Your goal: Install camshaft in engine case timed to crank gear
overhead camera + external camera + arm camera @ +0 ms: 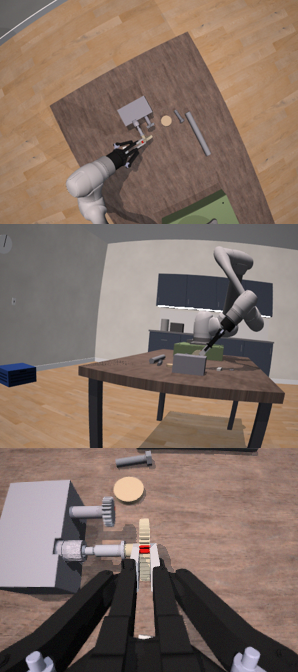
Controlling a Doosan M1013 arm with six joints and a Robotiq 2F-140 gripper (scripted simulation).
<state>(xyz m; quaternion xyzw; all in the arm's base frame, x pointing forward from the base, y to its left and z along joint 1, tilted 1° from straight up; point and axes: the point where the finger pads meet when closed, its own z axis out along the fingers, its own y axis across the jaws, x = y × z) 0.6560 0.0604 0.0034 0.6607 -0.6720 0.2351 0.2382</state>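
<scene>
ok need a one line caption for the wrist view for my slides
Hand gripping the camshaft's big gear, shaft tip entering the engine case bearing beside the small crank gear.

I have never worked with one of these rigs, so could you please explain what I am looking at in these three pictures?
It is one grey robot arm with a black two-fingered gripper, working at a wooden table. One picture looks straight down, one looks across the room at the table, and one is taken from the wrist, along the fingers.

On the table stands a grey block, the engine case. A short shaft with a small gear sticks out of its front. Beside it lie a tan disc, a bolt and a long grey rod.

The gripper is shut on the camshaft's big pale gear, which bears a red mark. The camshaft's shaft points at the case, and its smooth tip sits at the opening there. How deep it has gone in I cannot tell.
</scene>
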